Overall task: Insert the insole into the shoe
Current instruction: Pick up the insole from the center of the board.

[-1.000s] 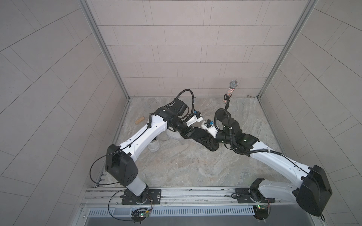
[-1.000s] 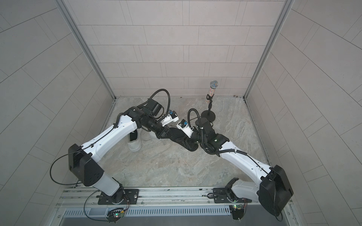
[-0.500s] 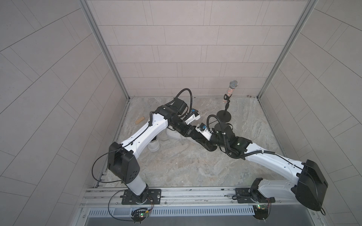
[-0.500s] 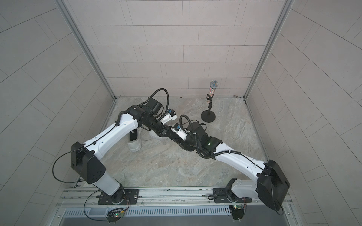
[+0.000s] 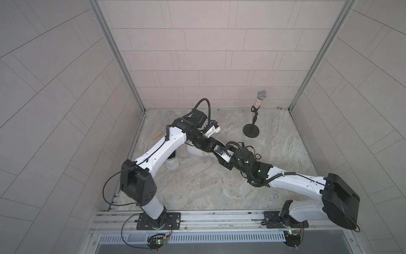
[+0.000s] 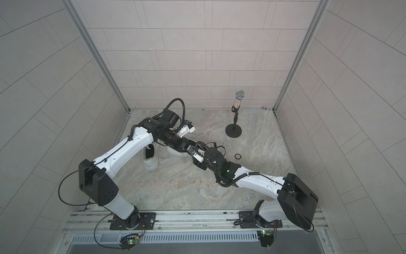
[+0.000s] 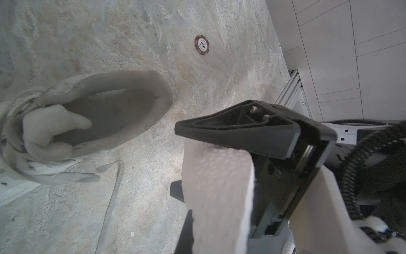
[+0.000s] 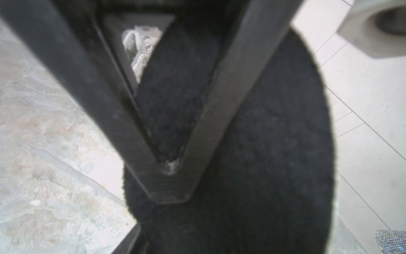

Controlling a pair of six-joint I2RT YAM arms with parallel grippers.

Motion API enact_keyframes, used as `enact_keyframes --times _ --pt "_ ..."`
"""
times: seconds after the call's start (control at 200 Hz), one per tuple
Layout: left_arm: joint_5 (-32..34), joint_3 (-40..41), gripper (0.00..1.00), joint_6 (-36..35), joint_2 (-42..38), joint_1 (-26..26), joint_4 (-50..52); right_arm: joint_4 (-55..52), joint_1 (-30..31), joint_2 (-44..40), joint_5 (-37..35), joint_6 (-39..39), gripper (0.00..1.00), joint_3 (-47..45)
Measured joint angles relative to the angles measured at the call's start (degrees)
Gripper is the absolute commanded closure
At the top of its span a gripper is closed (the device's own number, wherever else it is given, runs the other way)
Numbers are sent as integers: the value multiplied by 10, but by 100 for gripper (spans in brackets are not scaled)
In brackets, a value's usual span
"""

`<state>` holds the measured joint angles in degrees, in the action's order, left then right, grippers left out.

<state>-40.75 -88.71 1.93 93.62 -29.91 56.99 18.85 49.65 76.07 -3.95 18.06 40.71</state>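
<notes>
Near the shoe [image 7: 105,114], a poker chip [image 7: 201,45] and loose lace [image 7: 114,187] lie.

We see a marbled stone surface [image 5: 197,187]. A microphone stand [image 5: 251,133] stands on it. A poker chip [image 5: 257,156] lies near that stand, a white sneaker [image 5: 193,151] and a second sneaker [image 5: 172,165] farther off, and a wooden block [image 5: 157,135] farthest.

even, soft light; right wrist view blurred, top views sharp.
</notes>
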Motion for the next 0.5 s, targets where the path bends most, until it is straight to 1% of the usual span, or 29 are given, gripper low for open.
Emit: enact_keyframes --times 0.15,0.285,0.365,0.5 --pt "-2 7 100 11 -1 11 -11 17 2 -1 -9 4 50 -11" --pt "5 9 93 17 -1 13 -14 11 4 -17 -11 0 54 -18" --pt "16 9 87 18 -1 12 -18 0 5 -26 -12 -7 56 -18" --pt "29 9 86 24 -1 13 -22 -28 6 -36 -12 -30 59 -15"
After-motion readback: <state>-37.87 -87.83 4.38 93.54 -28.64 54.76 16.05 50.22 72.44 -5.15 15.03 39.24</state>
